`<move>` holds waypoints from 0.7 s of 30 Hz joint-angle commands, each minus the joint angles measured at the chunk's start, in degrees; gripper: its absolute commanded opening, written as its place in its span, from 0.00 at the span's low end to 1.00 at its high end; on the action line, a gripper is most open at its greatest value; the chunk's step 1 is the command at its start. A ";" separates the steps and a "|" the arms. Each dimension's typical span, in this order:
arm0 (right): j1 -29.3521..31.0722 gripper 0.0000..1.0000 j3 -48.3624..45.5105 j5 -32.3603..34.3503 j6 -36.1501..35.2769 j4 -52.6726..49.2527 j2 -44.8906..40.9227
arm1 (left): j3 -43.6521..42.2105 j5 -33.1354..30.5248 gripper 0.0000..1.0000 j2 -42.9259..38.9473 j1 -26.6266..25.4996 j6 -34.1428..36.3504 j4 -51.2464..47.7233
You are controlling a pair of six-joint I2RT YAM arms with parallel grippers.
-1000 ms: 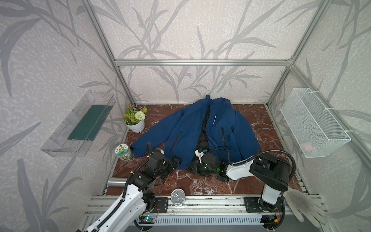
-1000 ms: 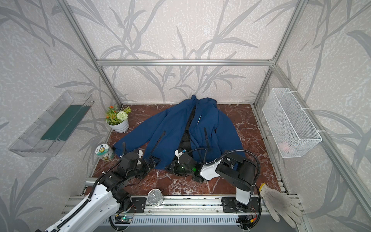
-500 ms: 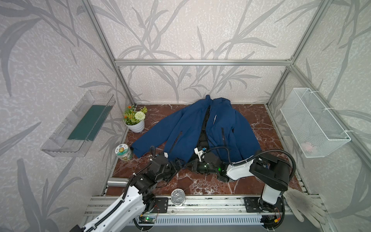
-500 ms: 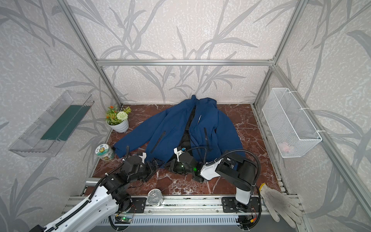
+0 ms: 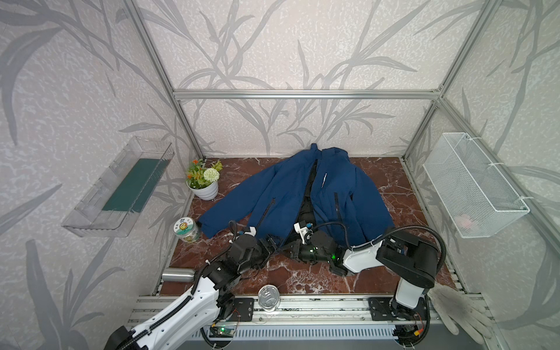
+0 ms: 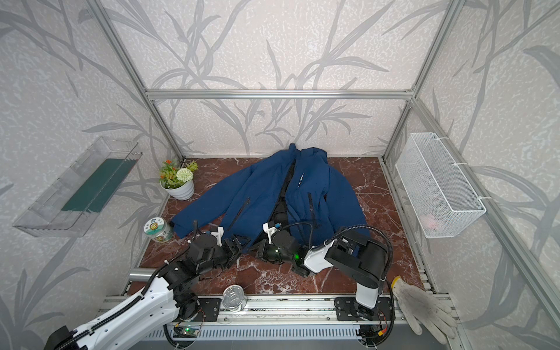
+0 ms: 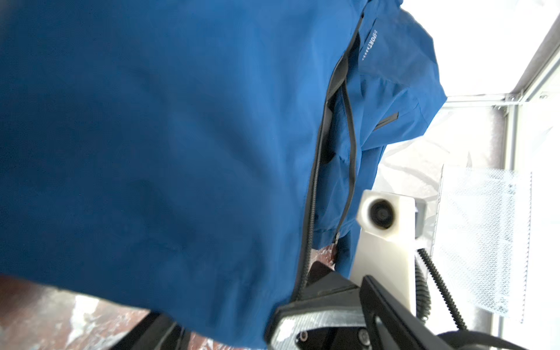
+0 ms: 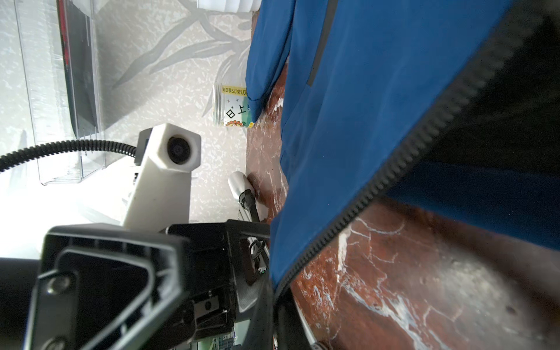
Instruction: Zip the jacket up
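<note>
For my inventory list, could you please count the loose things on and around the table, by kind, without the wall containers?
Jacket: 1
Cans: 2 (printed can, silver can)
Metal bottle: 1
Flower pot: 1
Glove: 1
Total: 6

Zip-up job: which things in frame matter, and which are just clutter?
Job: jacket, front unzipped; right tool, shut on its zipper edge at the hem; left tool, open at the hem alongside.
Lying about: flower pot, printed tin, metal cylinder, silver can, work glove, wire basket, clear wall bin.
</note>
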 commanded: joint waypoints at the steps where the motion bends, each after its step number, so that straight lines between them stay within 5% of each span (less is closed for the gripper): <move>1: -0.24 0.00 -0.94 -0.14 0.15 2.48 -0.78 | -1.01 -3.94 0.70 -1.61 -0.07 -0.97 0.95; 6: -0.24 0.00 -1.30 0.20 -0.09 2.55 -1.18 | -2.11 -4.35 0.54 -3.05 -0.08 -1.61 0.15; 10: -0.37 0.00 -1.23 0.11 -0.06 3.17 -0.84 | -2.07 -4.87 0.18 -4.80 -0.10 -1.58 -2.10; 13: -0.56 0.00 -0.91 -0.19 0.14 4.25 -0.24 | -2.12 -5.66 0.00 -6.13 -0.12 -1.60 -3.12; 21: -1.19 0.00 0.20 -1.12 1.28 10.47 2.42 | -1.91 -4.31 0.00 -5.41 -0.10 -1.62 -2.81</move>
